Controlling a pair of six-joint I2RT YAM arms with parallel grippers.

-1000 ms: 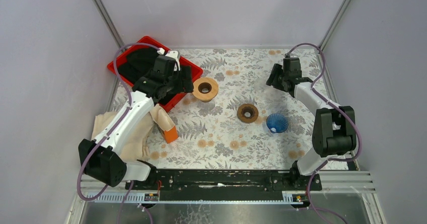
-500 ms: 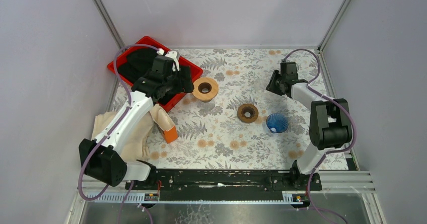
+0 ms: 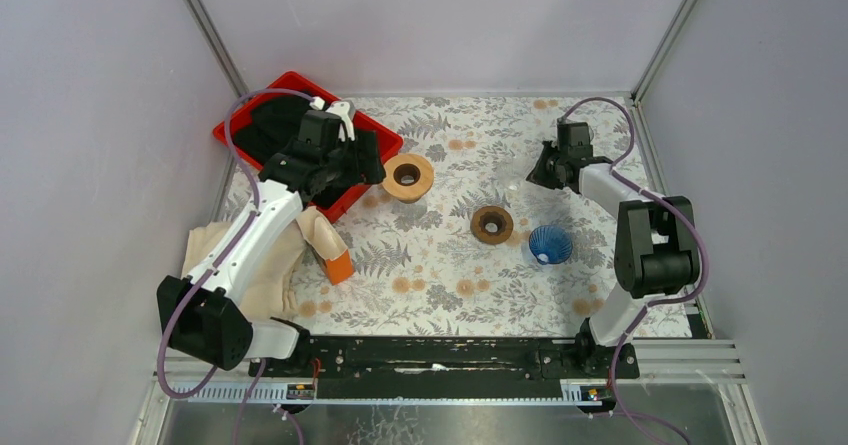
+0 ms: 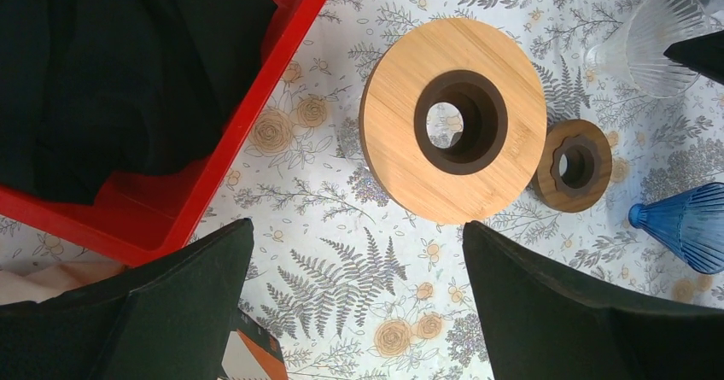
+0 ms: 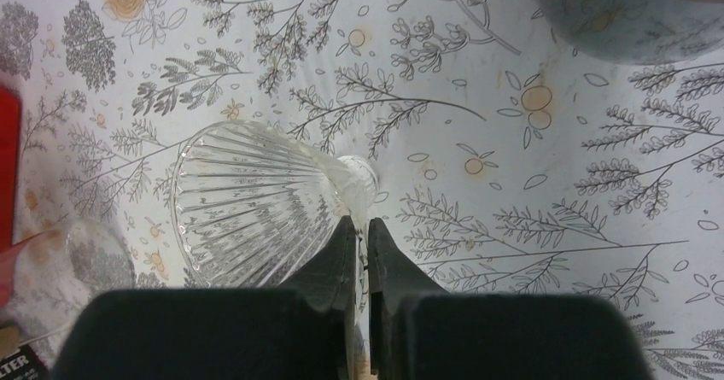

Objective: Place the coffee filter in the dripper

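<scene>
Far left, a crumpled beige sheet point(image 3: 225, 260) lies on the floral tablecloth point(image 3: 450, 135) with an orange packet point(image 3: 338, 264) at its edge. I cannot tell whether either is the coffee filter. Behind them a red bin point(image 4: 290, 55) holds black fabric point(image 4: 111, 73). My left gripper point(image 4: 357, 226) hangs wide open and empty just beside the bin, its fingers framing a bamboo ring point(image 4: 401, 175) with a dark collar. Right of that lies a small dark wooden ring point(image 3: 491, 224), then a blue ribbed dripper point(image 3: 550, 244). Further back, a clear ribbed dripper point(image 5: 248, 209) stands upright. My right gripper point(image 5: 363, 230) has its fingers almost together at that dripper's wide rim; whether glass is pinched I cannot tell. White letters "LTER" point(image 5: 15, 368) show, cut off, in the right wrist view's lower left corner.
</scene>
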